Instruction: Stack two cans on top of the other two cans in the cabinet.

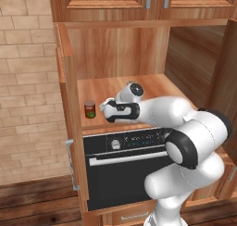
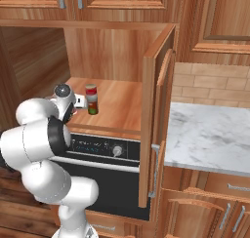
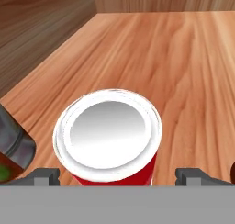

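Observation:
A bright red can with a silver top point(image 3: 108, 131) stands on the cabinet's wooden shelf point(image 3: 183, 58), between the fingertips of my gripper point(image 3: 121, 176). The gripper is open, with a clear gap at the right fingertip point(image 3: 197, 176). Just left of it is a dark can with a green lower part point(image 3: 13, 145). From the left base, one dark red-and-green can point(image 1: 90, 109) stands near the shelf's front left, beside my hand point(image 1: 118, 110). From the right base, a red can top point(image 2: 91, 91) shows above a dark green-based can point(image 2: 92, 108); I cannot tell if they are stacked.
The niche's left wall point(image 3: 36, 30) runs close beside the cans. A black oven point(image 1: 120, 174) sits under the shelf. The cabinet door point(image 2: 156, 120) hangs open at the right, with a marble counter point(image 2: 210, 129) beyond it. Panelled upper doors point(image 1: 106, 0) close the top.

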You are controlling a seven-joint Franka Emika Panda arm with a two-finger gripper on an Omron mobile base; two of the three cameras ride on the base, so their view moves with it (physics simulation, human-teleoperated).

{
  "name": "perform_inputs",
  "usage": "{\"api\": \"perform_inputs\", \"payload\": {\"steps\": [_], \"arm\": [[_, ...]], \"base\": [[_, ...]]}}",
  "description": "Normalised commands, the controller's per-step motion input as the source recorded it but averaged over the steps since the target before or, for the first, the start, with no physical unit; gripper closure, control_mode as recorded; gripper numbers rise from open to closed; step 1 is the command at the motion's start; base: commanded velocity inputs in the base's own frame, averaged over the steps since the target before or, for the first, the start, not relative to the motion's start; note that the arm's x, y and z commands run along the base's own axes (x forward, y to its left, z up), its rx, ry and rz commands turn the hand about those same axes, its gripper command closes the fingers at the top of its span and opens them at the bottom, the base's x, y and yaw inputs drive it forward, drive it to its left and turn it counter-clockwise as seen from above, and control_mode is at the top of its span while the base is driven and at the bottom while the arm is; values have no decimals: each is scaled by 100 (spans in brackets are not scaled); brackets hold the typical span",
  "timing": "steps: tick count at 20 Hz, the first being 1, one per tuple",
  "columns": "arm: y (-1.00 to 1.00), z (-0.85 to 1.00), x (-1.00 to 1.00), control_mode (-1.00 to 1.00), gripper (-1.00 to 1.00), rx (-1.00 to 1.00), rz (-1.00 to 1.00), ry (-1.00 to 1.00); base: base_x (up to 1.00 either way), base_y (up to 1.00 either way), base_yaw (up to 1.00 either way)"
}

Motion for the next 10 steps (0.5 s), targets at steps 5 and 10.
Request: {"api": "perform_inputs", "payload": {"steps": [5,10], "arm": [[3,-6,11,-100,-100,0,0,0],[4,-3,8,-100,-100,0,0,0]], "base": [[0,0,0],[0,0,0]]}}
